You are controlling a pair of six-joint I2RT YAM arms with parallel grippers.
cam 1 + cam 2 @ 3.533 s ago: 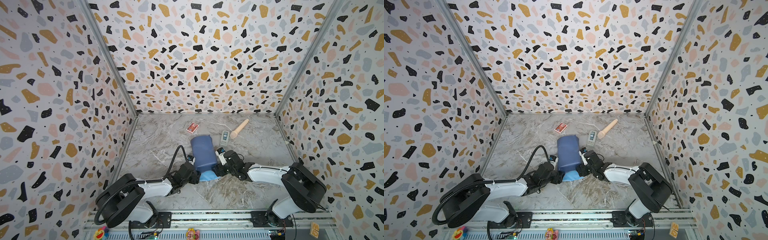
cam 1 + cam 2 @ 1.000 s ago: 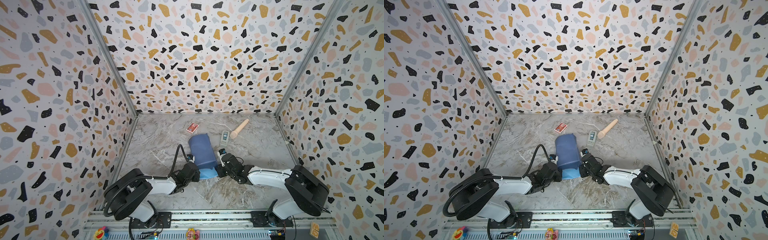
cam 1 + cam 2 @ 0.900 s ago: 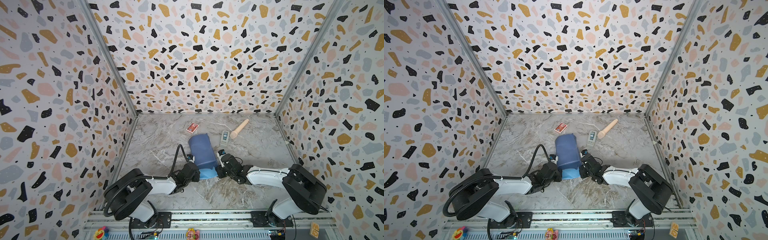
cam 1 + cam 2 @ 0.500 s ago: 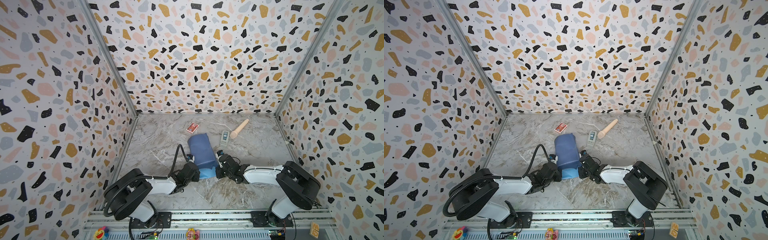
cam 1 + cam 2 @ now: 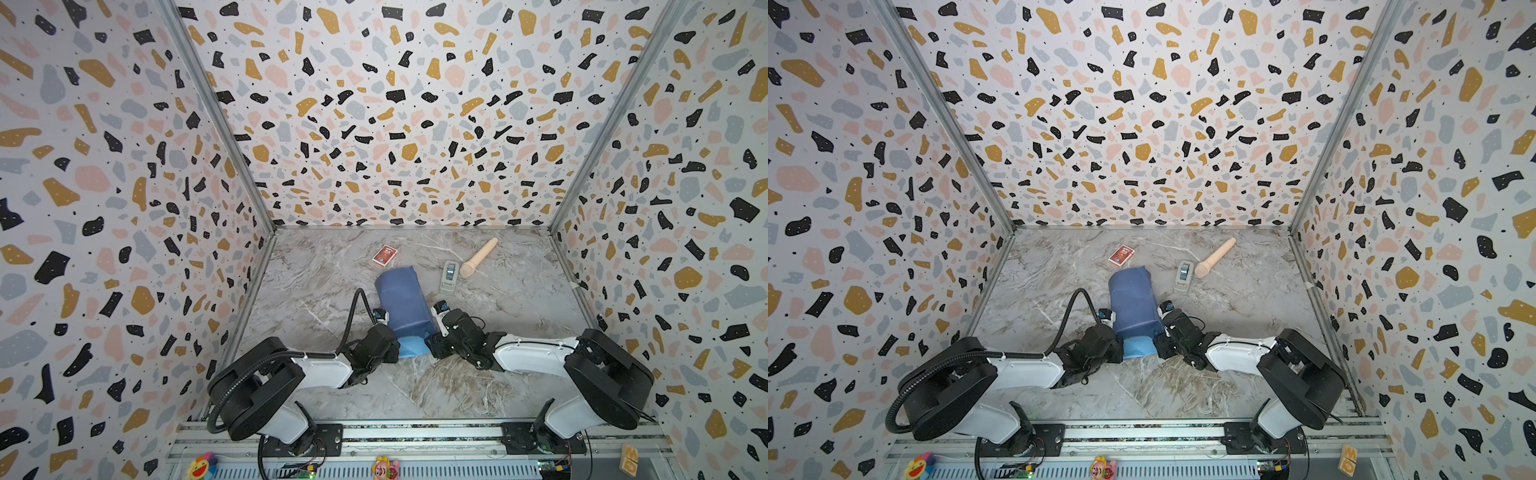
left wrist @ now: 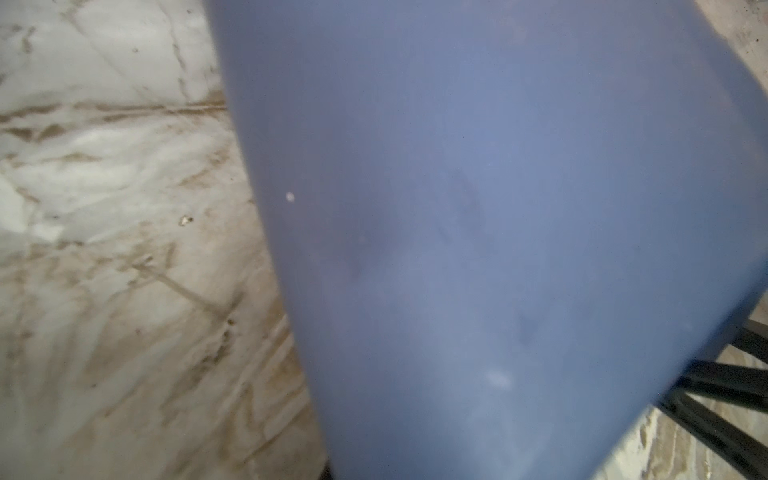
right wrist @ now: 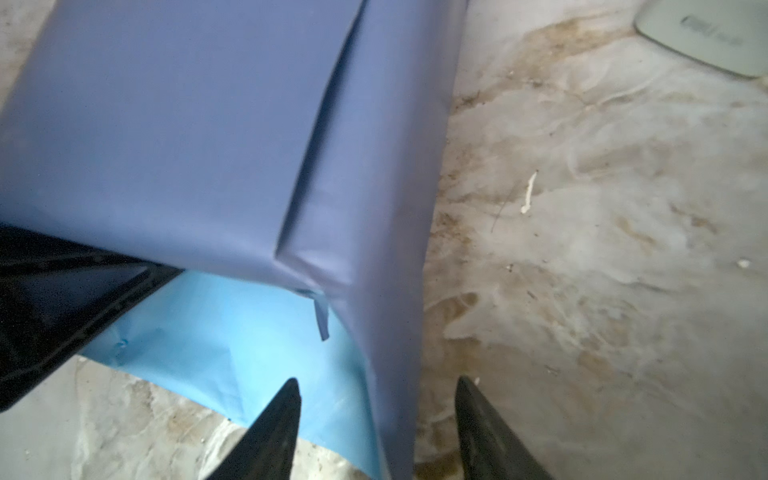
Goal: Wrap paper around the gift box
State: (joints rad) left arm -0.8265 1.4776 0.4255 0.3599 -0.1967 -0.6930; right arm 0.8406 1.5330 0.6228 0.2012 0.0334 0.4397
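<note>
Gift box: you cannot see it directly. It sits wholly under the paper [image 5: 401, 301], which forms a dull-blue oblong bundle at the middle of the tabletop [image 5: 519, 316], slightly skewed, with one end toward the arms. At that near end a lighter blue flap [image 7: 216, 332] lies flat on the marble, not yet folded up, so the end closure looks to be the open step. Right gripper [image 7: 376, 379]: fingers [image 7: 274, 432] spread and straddling the paper's near right edge without pinching it, which I judge to be a set-up for taking that corner. Left gripper [image 5: 390, 348]: at the near left corner, fingers pressed together. Whether paper lies between them is hidden, but it probably steadies the bundle. The red card pack [image 5: 384, 254], grey dispenser [image 5: 449, 276] and wooden handle [image 5: 478, 257] lie beyond, apart from the wrap.
</note>
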